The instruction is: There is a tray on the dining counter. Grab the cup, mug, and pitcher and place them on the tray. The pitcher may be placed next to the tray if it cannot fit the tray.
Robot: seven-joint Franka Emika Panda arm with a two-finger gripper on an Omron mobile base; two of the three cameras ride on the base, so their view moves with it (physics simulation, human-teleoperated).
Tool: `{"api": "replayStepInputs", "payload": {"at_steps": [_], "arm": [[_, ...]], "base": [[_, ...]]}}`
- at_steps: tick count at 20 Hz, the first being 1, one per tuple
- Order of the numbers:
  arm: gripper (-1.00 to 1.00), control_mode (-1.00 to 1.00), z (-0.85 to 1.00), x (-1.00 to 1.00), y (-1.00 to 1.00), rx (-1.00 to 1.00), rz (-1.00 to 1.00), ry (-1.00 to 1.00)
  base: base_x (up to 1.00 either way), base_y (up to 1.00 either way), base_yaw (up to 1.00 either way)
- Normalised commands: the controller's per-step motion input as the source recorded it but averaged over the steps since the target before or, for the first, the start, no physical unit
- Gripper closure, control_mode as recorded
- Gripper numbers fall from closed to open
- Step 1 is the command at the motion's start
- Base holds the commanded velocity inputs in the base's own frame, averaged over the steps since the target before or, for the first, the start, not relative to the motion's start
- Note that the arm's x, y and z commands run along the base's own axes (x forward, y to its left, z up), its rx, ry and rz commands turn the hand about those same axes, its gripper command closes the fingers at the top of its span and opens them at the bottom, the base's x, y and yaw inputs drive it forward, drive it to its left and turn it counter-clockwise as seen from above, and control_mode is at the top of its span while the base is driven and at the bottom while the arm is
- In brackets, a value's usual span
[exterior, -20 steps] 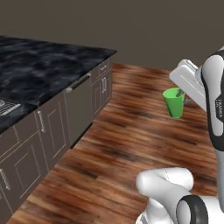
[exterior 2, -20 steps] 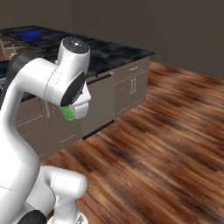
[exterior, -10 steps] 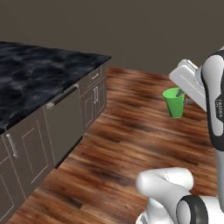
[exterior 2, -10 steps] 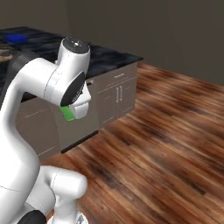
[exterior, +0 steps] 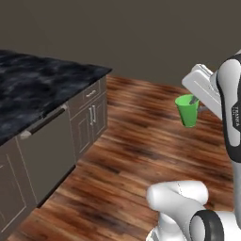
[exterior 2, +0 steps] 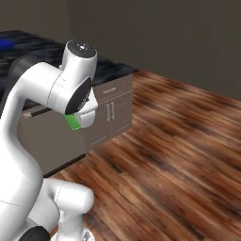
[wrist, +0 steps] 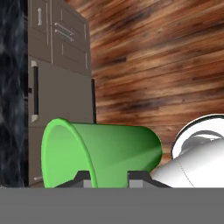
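My gripper (exterior: pixel 192 100) is shut on the rim of the green cup (exterior: pixel 188 113) and holds it in the air over the wooden floor. One finger sits inside the rim. In the hand view the cup (wrist: pixel 109 151) lies sideways just above the fingertips (wrist: pixel 85 178), mouth to the left. A green edge of the cup (exterior 2: pixel 73 122) peeks out under the hand. The dining counter (exterior: pixel 33 89) with its black marble top stands to the left. A sliver of the blue tray (exterior 2: pixel 4 43) lies on the counter (exterior 2: pixel 110 70) at the far left edge. The mug and pitcher are out of view.
Grey cabinet doors and drawers (exterior: pixel 89 117) run under the counter, ending at its corner. Brown wooden floor (exterior: pixel 136 150) stretches ahead and to the right. A dark wall (exterior: pixel 141 37) closes the room at the back.
The whole picture has shifted: the base has moved, and the counter and tray have slid to the left in both base views. The cup stays in the shut gripper, held the same way.
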Motion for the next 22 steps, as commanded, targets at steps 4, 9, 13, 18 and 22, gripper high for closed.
{"api": "replayStepInputs", "payload": {"at_steps": [4,9,13,18,22], "arm": [[1.0,1.0,0.0,0.0,0.0,0.0,0.0,0.0],[1.0,1.0,0.0,0.0,0.0,0.0,0.0,0.0],[1.0,1.0,0.0,0.0,0.0,0.0,0.0,0.0],[1.0,1.0,0.0,0.0,0.0,0.0,0.0,0.0],[1.0,1.0,0.0,0.0,0.0,0.0,0.0,0.0]], "base": [[1.0,-0.62,0.09],[1.0,-0.61,0.1],[1.0,-0.61,0.11],[1.0,-0.6,0.12],[1.0,-0.6,0.15]]}}
